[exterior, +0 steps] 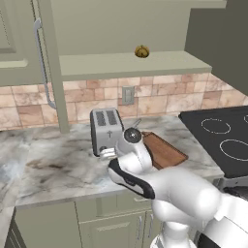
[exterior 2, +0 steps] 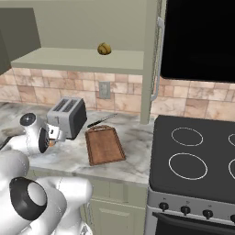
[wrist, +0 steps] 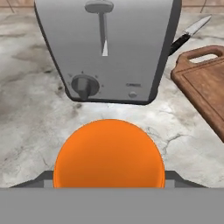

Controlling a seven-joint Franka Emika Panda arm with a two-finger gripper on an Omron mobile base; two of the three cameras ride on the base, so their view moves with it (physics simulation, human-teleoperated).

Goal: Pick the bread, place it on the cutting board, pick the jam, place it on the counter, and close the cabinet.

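My gripper (wrist: 109,183) is shut on the jam (wrist: 109,153), an orange jar seen from above, low over the counter (wrist: 26,109) just in front of the toaster. In the right base view a sliver of the jam (exterior 2: 51,143) shows at the gripper (exterior 2: 53,138). The gripper (exterior: 108,155) sits left of the cutting board (exterior: 164,150), which lies bare on the counter (exterior: 58,169). The bread (exterior: 142,52) rests on the shelf of the open cabinet (exterior: 14,48). From the right side, the bread (exterior 2: 104,48) sits above the cutting board (exterior 2: 104,144).
A silver toaster (exterior: 106,130) stands right behind the gripper. A dark-handled knife (exterior 2: 102,120) lies behind the board. The black stove (exterior 2: 197,151) borders the counter on the right. The cabinet door (exterior 2: 150,59) hangs open, edge-on.
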